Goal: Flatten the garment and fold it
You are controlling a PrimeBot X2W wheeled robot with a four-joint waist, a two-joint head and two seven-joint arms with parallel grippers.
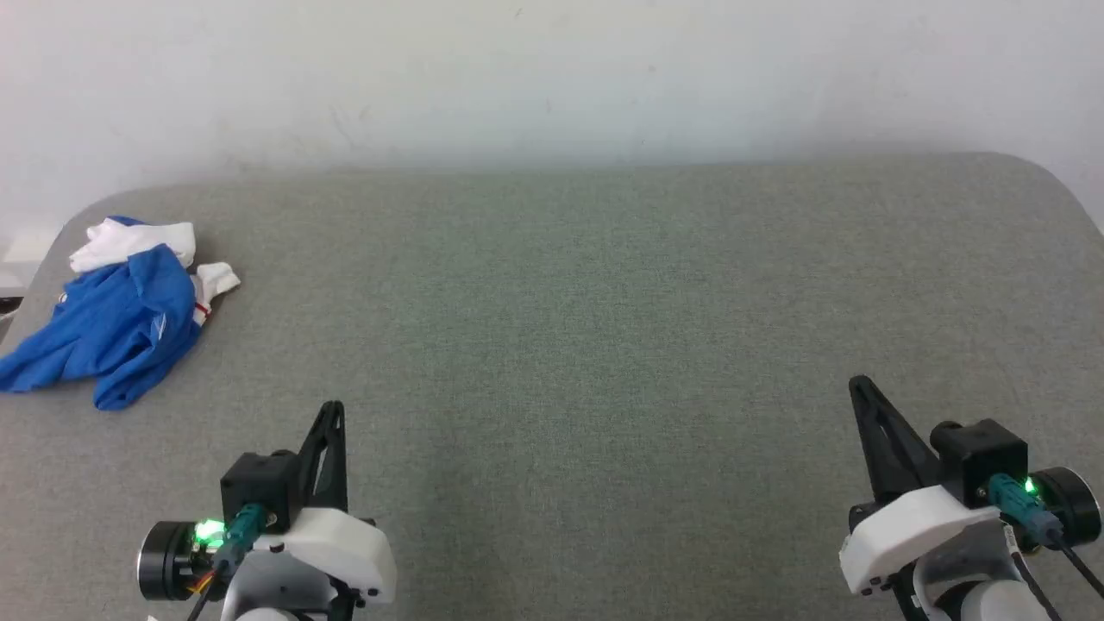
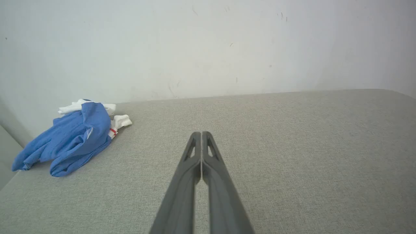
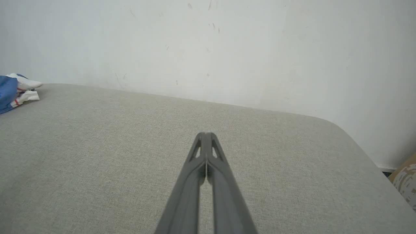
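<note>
Royal-blue cloth with white parts: the garment (image 1: 112,319) is lying crumpled in a heap at the far left corner of the grey fabric-covered table (image 1: 569,302), close to the left edge and near the pale wall (image 1: 552,78).

- Orientation: in the head view its long axis is running diagonally. The white sleeve parts are bunching at the far end, toward the wall, and the blue body is trailing toward the near left edge, where two blue lobes are ending. A short red stripe is showing on the white part at its right side. A small white mark is showing on the blue body.
- Left wrist view: the garment (image 2: 70,139) is sitting well to the left of the fingers, with the white end away and the blue end nearer.
- Right wrist view: a small part of the garment (image 3: 8,92) is showing at the left border.

Left gripper (image 1: 332,410): hovering over bare table at the near left with its fingers pressed together and gripping nothing, well apart from the garment. Its closed tips (image 2: 201,133) are pointing toward the wall.

Right gripper (image 1: 858,384): hovering at the near right, also closed on nothing, its tips (image 3: 205,134) meeting over bare fabric.
</note>
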